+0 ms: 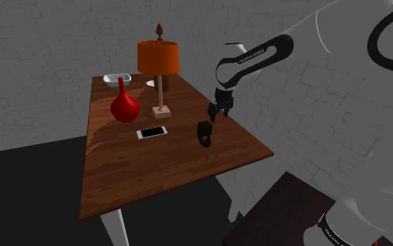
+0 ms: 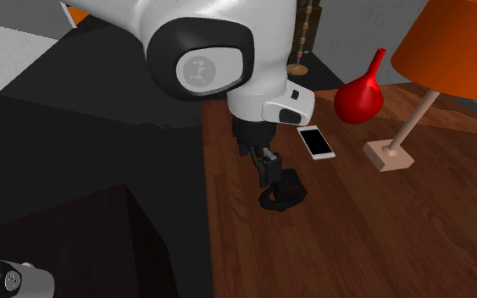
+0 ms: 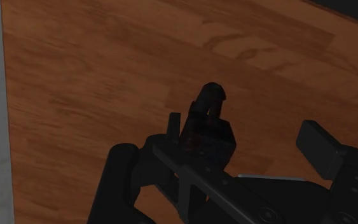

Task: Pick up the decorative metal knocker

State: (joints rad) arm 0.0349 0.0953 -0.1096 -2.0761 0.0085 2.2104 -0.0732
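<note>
While the pincer (image 1: 216, 116) hangs with its fingers spread and clasping nothing, the wooden table (image 1: 153, 175) lies beneath it. Beyond the pincer stands an orange-shaded lamp (image 1: 158, 59), with a red vase (image 1: 124, 105) farther off beside it. A white phone (image 1: 151, 132) lies flat, off to the pincer's side. The black knocker (image 1: 204, 134) sits on the table just below the pincer, between its parted fingers, not clasped.

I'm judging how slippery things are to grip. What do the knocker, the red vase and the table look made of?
The knocker is plain black and dull, with no glints; its look leaves metal unconfirmed. The red vase is smooth and glossy with a lighter sheen, perhaps glazed ceramic or glass. The table looks like brown wood, showing grain and plank seams.
</note>
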